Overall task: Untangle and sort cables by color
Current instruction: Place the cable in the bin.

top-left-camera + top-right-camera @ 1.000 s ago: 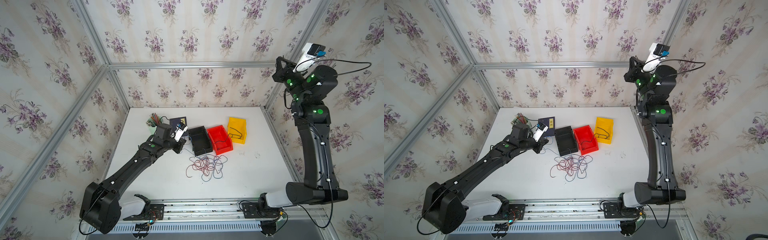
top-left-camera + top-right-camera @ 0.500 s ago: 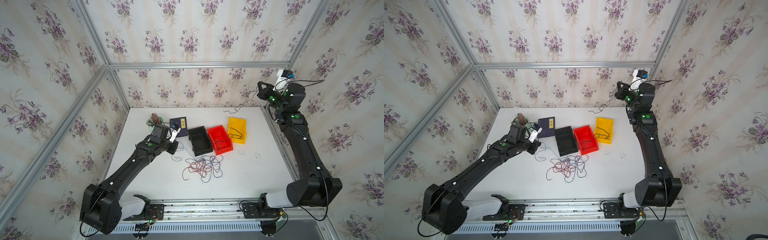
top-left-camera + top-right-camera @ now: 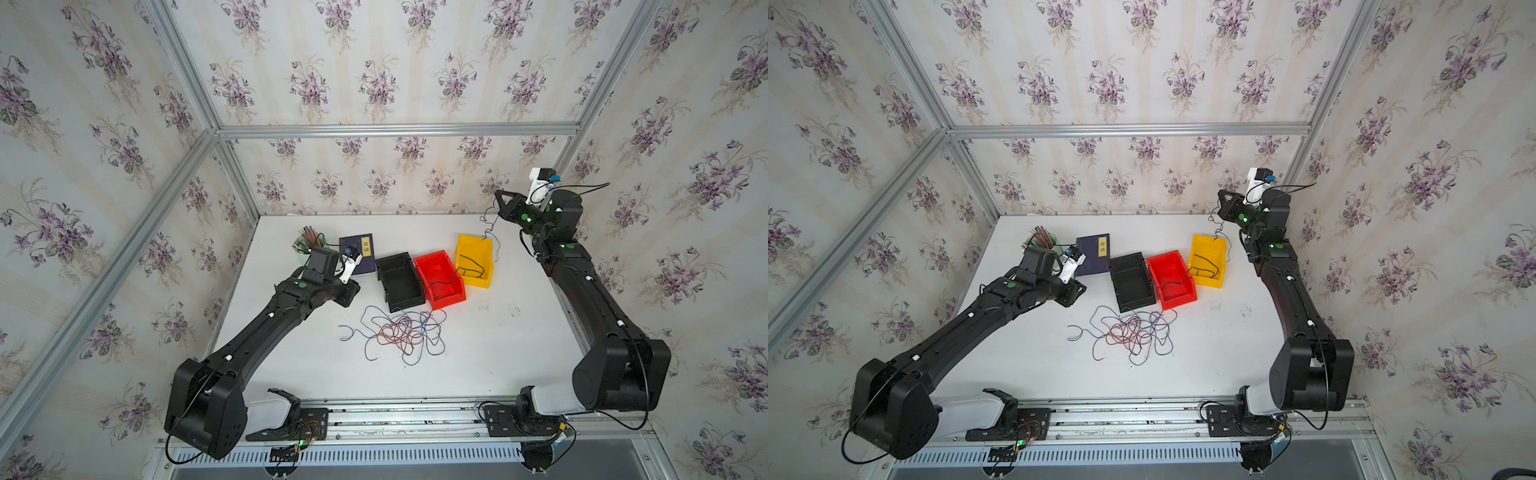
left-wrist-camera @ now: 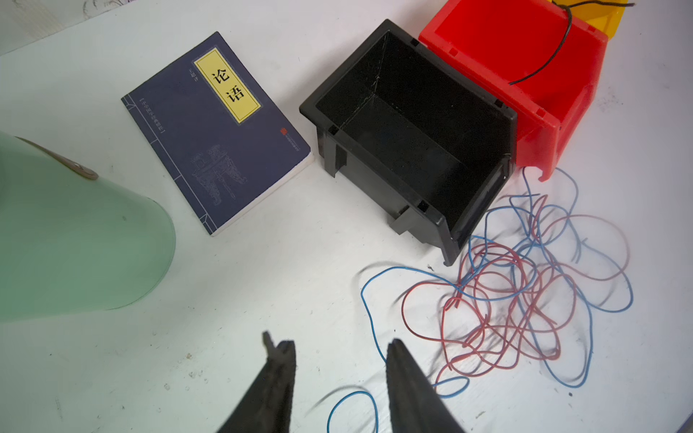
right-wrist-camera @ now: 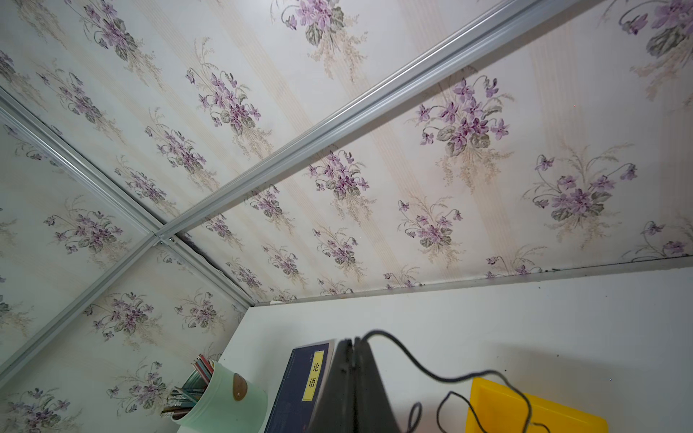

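Nearest the rail, the tangle of red and blue cables (image 3: 399, 332) was seen spread on the bare table (image 3: 498, 353), its longer reach running side to side, just in front of the black bin (image 3: 395, 258). One blue strand (image 4: 369, 300) was looped out of the heap towards the left gripper (image 4: 337, 348), whose fingers were parted and empty, low over the table. The heap lay to that gripper's right and slightly nearer the rail, so the left arm was judged the nearer one for the next pick. Only the black bin's corner stood close to that path.

Behind the heap, the black bin, the red bin (image 3: 432, 264) and the yellow bin (image 3: 467, 247) were ranged side by side. A black cable (image 3: 473, 272) was draped from the yellow bin into the red one. Beside the black bin a dark blue book (image 4: 217, 135) was laid flat, with a green cup (image 4: 75, 232) of pencils beyond it.

Farthest back, the right gripper (image 5: 352, 343) was pinched shut on a black strand (image 5: 431, 371), held above the yellow bin with the strand hanging toward it. Whether the two black pieces were one could not be told.
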Motion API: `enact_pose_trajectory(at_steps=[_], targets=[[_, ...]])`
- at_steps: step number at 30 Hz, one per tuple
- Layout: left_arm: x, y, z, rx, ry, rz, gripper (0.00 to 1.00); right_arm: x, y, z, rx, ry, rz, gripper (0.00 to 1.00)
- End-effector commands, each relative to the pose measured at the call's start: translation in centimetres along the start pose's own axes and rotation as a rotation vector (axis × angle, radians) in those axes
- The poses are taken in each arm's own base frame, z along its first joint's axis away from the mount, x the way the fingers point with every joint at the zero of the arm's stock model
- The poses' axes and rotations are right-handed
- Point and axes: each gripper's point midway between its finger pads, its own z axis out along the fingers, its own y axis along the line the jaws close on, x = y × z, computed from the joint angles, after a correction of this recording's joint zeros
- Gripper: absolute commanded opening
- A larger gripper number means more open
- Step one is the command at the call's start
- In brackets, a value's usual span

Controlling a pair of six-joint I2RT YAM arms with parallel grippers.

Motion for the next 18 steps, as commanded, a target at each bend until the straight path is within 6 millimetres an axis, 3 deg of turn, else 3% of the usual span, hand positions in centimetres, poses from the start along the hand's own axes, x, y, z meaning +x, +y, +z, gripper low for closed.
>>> enact_pose_trajectory(at_steps=[1,10,18], targets=[[-0.2,-0.2,-0.1,0.014,0.001,0.008,0.45,-0.6,0.7,0.1,-0.034,-0.026,-0.024,0.00],[0.0,-0.3,0.0,0.021,0.008,-0.004,0.47,1.9,-1.1,0.8,-0.011,0.008,0.004,0.00],[-0.1,-0.5,-0.2,0.030,0.004,-0.030,0.48,7.1,-4.8,1.9,0.045,0.099,0.013,0.00]])
